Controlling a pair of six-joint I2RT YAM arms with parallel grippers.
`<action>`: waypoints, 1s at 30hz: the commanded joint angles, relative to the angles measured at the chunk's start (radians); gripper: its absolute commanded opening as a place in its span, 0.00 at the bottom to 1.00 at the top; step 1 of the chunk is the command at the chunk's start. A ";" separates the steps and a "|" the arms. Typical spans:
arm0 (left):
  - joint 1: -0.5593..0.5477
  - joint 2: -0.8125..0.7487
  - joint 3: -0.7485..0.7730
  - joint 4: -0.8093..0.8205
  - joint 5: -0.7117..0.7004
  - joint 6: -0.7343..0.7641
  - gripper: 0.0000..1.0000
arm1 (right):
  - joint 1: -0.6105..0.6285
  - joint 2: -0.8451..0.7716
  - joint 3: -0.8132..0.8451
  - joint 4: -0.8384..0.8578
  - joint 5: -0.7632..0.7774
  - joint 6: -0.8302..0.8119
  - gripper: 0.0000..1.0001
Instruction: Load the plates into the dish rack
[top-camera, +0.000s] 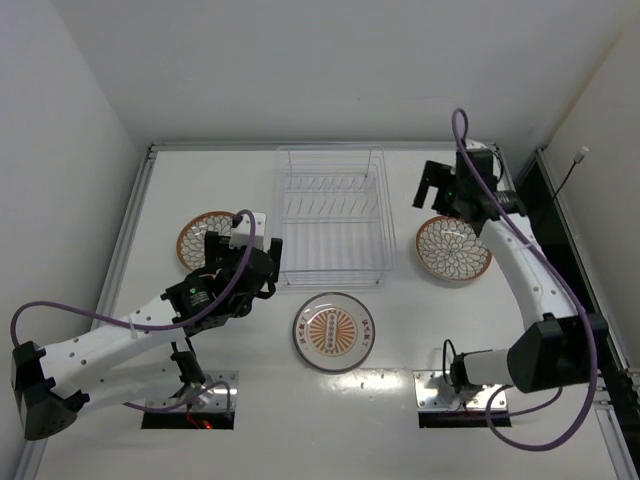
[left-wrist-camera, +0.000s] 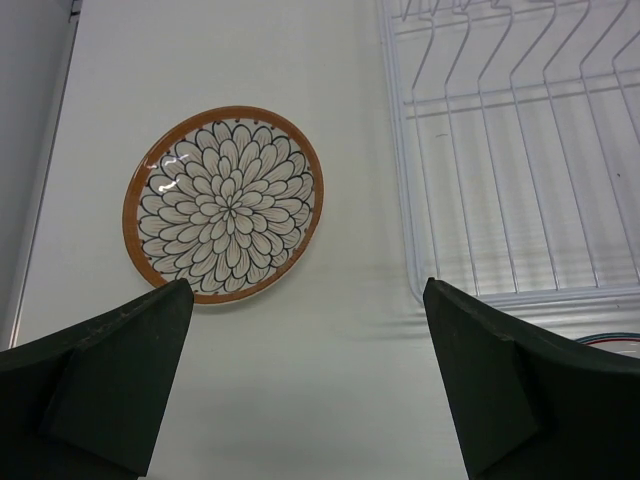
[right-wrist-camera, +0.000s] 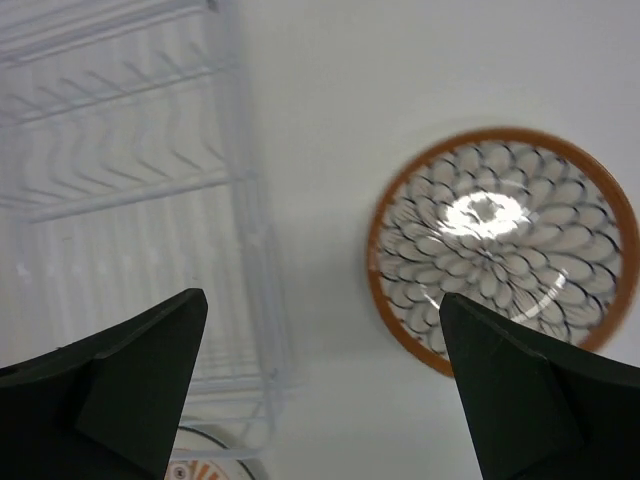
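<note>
Three round plates lying flat, brown-rimmed petal-patterned left plate (top-camera: 194, 238) and right plate (top-camera: 455, 250) flanking the clear dish rack (top-camera: 332, 268), orange-sunburst plate (top-camera: 335, 331) near its front edge, white worktop (top-camera: 425, 320), left tool (left-wrist-camera: 308, 290) and right tool (right-wrist-camera: 322, 297) both spread wide, holding nothing, white walls (top-camera: 300, 60).

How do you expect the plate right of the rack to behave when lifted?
Probably awkwardly: the plate lies flat on the table, leaving little edge to grip. Its shiny glare suggests a slippery glaze, and it looks stiff, likely breakable.
</note>
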 joint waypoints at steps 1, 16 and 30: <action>0.010 -0.002 0.004 0.027 -0.011 -0.004 1.00 | -0.098 -0.094 -0.116 -0.013 0.011 0.019 1.00; 0.010 -0.013 0.004 0.027 -0.011 -0.004 1.00 | -0.795 0.001 -0.442 0.107 -0.500 0.183 0.99; 0.010 -0.041 0.004 0.027 -0.020 -0.004 1.00 | -0.887 0.316 -0.434 0.177 -0.676 0.203 0.87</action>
